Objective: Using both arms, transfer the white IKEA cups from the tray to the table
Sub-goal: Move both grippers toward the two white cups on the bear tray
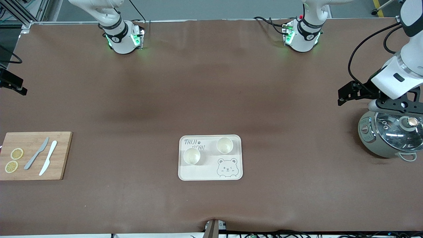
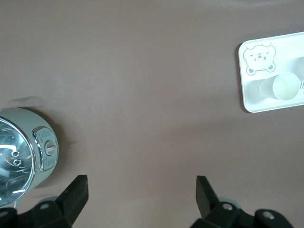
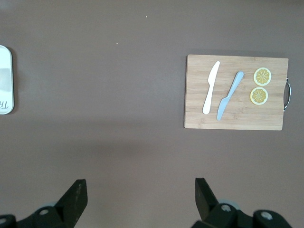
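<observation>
I am keeping both grippers, left gripper (image 2: 142,199) and right gripper (image 3: 137,199), open-fingered while two cups (image 1: 192,156) (image 1: 224,145) are sitting on the tray (image 1: 210,177) at lower centre.

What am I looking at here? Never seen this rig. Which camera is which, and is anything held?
Two robot arms at a brown table. The big picture looks down from across it; the other two come from wrist cameras. The left end effector is open over the table beside a rice cooker; the right end effector is open over bare table. Neither holds anything. Two white cups stand on the bear tray. A cutting board carries two knives and lemon slices.
</observation>
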You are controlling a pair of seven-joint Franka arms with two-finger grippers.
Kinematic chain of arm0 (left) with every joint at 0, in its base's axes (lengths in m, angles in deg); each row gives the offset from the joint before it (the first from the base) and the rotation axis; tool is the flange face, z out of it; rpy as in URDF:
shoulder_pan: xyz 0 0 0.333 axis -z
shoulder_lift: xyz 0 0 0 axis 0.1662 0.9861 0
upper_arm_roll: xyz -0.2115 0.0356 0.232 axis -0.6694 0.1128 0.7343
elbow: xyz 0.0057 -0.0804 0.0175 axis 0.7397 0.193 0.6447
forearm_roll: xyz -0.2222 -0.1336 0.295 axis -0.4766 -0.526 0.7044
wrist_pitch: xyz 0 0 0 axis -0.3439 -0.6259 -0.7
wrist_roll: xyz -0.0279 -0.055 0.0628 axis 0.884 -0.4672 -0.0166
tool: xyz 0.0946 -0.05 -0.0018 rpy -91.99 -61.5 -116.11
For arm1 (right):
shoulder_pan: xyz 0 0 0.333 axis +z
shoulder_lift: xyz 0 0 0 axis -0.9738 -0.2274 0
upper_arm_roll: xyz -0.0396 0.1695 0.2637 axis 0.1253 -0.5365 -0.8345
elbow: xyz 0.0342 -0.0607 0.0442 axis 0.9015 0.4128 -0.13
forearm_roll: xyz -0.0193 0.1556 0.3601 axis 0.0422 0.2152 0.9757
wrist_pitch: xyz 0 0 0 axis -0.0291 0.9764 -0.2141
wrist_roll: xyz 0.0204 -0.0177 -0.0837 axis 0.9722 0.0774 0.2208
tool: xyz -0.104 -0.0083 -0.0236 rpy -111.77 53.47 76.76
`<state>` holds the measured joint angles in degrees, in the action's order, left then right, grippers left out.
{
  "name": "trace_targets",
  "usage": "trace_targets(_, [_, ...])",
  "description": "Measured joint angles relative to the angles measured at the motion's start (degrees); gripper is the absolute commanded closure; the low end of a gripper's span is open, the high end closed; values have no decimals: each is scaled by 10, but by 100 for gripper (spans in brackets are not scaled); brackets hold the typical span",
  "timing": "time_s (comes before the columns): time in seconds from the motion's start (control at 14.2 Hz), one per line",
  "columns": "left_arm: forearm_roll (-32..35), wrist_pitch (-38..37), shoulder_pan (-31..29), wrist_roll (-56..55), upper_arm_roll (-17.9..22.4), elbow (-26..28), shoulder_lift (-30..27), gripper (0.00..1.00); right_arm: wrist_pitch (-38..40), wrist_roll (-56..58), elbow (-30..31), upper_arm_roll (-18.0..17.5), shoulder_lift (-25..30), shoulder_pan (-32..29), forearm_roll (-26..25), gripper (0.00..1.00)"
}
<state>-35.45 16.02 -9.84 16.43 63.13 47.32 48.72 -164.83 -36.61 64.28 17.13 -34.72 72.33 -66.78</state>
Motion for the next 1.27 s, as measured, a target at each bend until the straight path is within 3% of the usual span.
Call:
trace_targets(0.64, [3,2,7,-28,-1,6,25,0,0,0,0,0,0,0,0,0])
trace_targets(1.06, [3,22,82,-146,0,-79,160,0,-37,-3,0,-2,-23,10,11,0])
trace_targets(1.27, [5,80,117,-196,1,-90,207,0,-62,-71,1,-3,-57,49,36,0])
